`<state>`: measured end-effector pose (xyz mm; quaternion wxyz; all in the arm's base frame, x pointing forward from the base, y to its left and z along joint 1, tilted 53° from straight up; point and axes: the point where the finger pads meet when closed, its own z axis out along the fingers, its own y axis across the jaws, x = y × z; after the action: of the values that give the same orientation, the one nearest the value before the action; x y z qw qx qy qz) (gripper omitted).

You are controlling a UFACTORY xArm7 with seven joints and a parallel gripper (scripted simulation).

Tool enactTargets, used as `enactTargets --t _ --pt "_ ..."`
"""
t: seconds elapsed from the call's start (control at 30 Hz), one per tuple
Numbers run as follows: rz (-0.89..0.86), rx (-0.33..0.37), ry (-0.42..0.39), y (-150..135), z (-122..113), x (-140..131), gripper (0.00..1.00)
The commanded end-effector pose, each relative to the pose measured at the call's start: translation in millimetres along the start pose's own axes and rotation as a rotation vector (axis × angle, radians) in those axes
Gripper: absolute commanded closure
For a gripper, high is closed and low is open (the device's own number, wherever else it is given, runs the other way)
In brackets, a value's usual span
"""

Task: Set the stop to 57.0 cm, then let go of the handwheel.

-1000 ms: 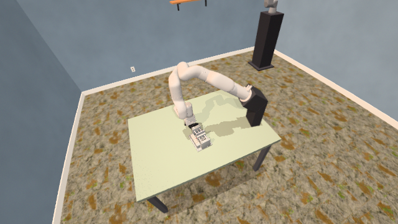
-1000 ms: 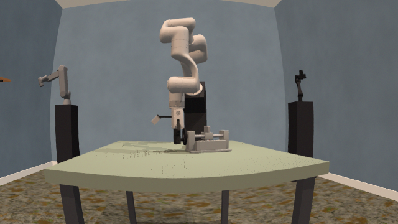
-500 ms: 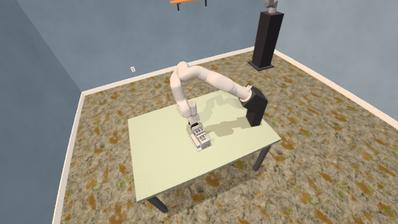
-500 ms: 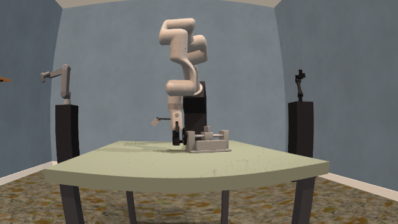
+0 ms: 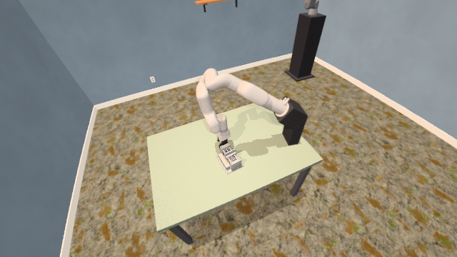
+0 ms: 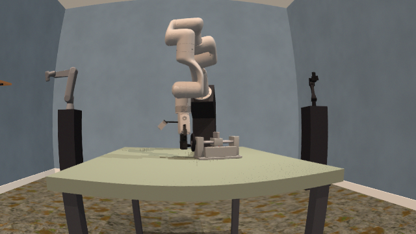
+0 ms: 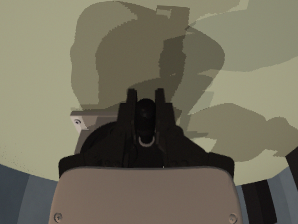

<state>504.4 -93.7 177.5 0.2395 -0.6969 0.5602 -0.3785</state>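
A small grey screw-driven slide fixture (image 6: 218, 149) stands on the pale green table; it also shows in the top view (image 5: 230, 159). A black handwheel (image 6: 192, 142) sits at its left end, and a grey stop block (image 6: 216, 136) rides on the screw. My gripper (image 6: 184, 143) hangs straight down at the handwheel's outer side, its dark fingers shut on the handwheel's handle. In the wrist view the two black fingers close around a dark round knob (image 7: 145, 125). The stop's scale reading is too small to tell.
The arm's black base pedestal (image 5: 293, 122) stands at the table's far edge behind the fixture. Two black pedestals (image 6: 69, 138) (image 6: 314, 134) with small arm figures stand on the floor beside the table. An orange shelf (image 5: 214, 3) hangs on the back wall.
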Motion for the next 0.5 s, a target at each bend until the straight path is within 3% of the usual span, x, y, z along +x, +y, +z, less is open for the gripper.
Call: enactTargets --t 0.0,0.47 --pt "0.001 -0.001 0.001 1.6 -2.7 0.3 0.94" --pt "0.001 -0.001 0.001 4.1 -12.6 0.3 0.94"
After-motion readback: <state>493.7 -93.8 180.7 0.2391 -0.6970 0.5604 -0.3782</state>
